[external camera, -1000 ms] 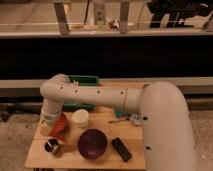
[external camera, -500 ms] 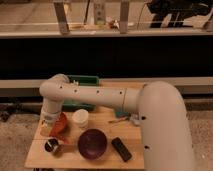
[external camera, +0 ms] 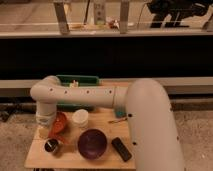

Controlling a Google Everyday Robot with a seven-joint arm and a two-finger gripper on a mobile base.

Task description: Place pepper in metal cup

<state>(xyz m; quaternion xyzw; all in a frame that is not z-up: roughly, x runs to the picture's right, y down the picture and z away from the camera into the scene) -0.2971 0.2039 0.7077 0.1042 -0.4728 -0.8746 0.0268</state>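
The metal cup (external camera: 51,145) is small and shiny and stands at the front left of the wooden table (external camera: 70,159). A slim red-orange piece, the pepper (external camera: 118,120), is held in my gripper at the left, by the metal cup. My arm reaches from the right across the table and bends down at the left. My gripper (external camera: 44,131) hangs at the table's left edge, just above and behind the metal cup and beside the orange bowl (external camera: 59,123). The gripper holds the pepper.
A white plastic cup (external camera: 80,118) stands mid-table, and a purple bowl (external camera: 92,143) in front of it. A black flat object (external camera: 121,149) lies at the front right. A green tray (external camera: 78,80) sits at the back. Dark wall and railing lie behind.
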